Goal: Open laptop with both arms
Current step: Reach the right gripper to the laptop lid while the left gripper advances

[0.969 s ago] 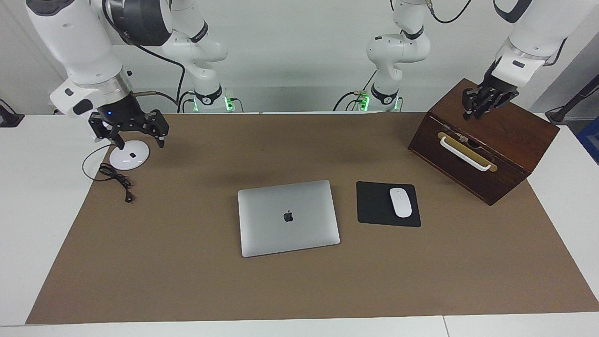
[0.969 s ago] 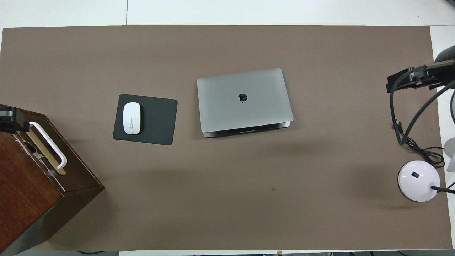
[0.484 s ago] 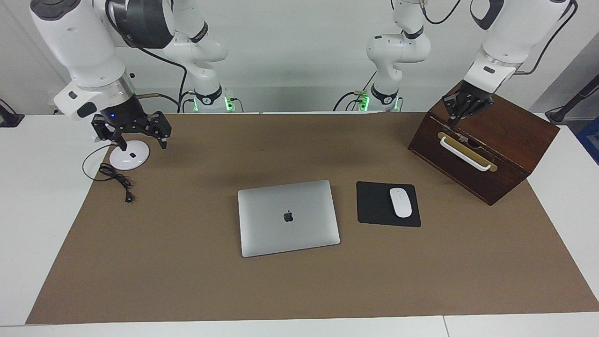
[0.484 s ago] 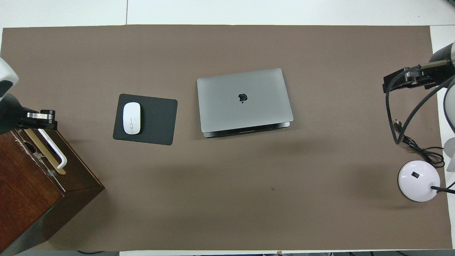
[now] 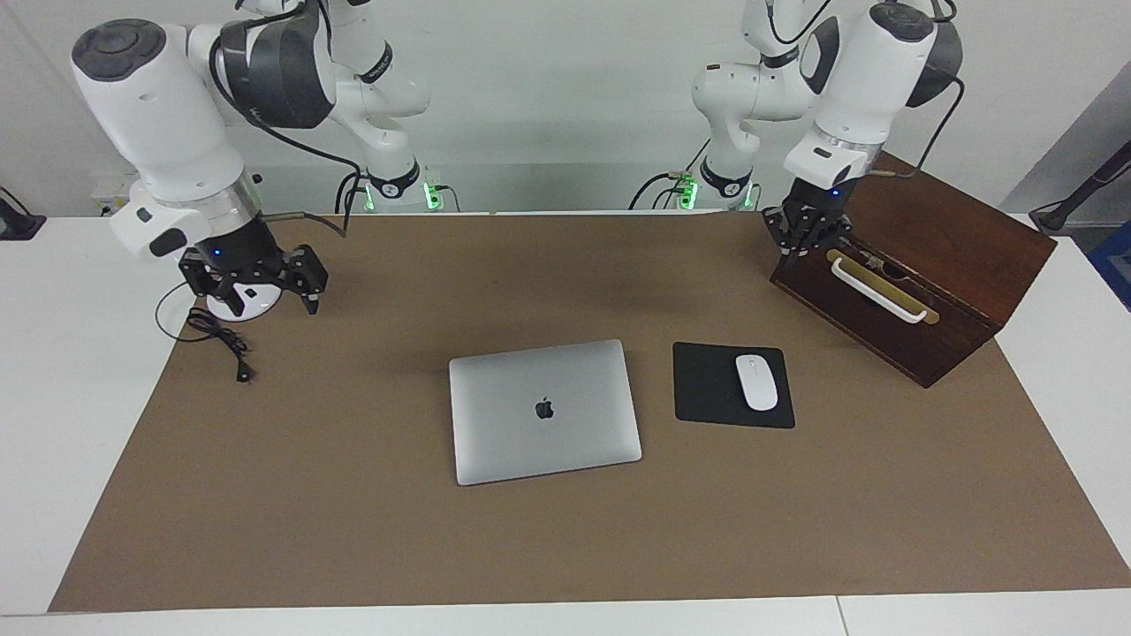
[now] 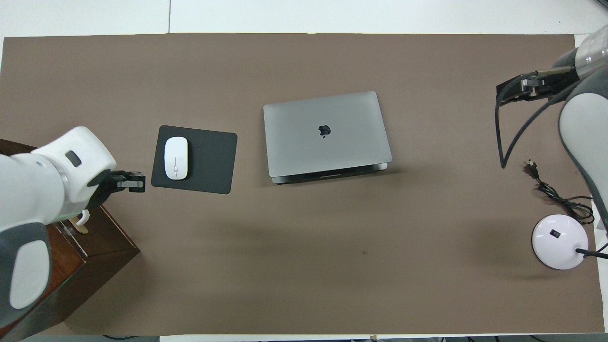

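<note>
The silver-grey laptop lies closed on the brown mat, apple logo up; it also shows mid-table in the overhead view. My right gripper is open and empty, hanging over the bare mat at the right arm's end; in the overhead view it is well off the laptop. My left gripper points down at the corner of the wooden box; in the overhead view it is over the mat between the box and the mouse pad. Neither gripper touches the laptop.
A dark wooden box with a white handle stands at the left arm's end. A black mouse pad with a white mouse lies beside the laptop. A white puck and black cable lie at the right arm's end.
My left gripper has swung off the top of the box to its corner, toward the mouse pad. My right gripper has dropped a little and shifted slightly toward the middle. The laptop has not moved.
</note>
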Motion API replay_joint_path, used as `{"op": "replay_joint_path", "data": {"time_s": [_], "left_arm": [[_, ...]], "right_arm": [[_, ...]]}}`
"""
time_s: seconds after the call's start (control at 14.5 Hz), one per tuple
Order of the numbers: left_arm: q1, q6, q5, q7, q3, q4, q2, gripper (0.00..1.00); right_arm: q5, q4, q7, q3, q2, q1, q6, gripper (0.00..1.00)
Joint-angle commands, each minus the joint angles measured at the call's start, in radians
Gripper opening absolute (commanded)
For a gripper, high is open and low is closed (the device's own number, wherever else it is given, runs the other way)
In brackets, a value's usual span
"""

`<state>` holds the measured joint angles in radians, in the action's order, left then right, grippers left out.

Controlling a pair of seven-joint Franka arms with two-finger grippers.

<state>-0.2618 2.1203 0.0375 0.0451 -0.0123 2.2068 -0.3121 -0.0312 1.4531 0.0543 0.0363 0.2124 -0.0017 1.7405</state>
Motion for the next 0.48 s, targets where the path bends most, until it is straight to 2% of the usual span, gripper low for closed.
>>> {"op": "replay_joint_path", "data": {"time_s": [0.0,0.21,0.42], "left_arm": [[-0.066,0.177,0.01,0.006,-0.012,0.189,-0.108,0.0],[-0.121,0.352,0.01,0.006,-0.012,0.304,-0.134,0.0],[-0.16,0.508,0.01,0.006,-0.014,0.391,-0.136,0.0]], "right_arm": [[-0.001,0.012,0.14,0.005,0.067,0.058,0.109,1.0],[-0.004,0.033,0.307,0.005,0.12,0.098,0.242,1.0],[0.002,0.036,0.517,0.007,0.124,0.149,0.333,1.0]]}}
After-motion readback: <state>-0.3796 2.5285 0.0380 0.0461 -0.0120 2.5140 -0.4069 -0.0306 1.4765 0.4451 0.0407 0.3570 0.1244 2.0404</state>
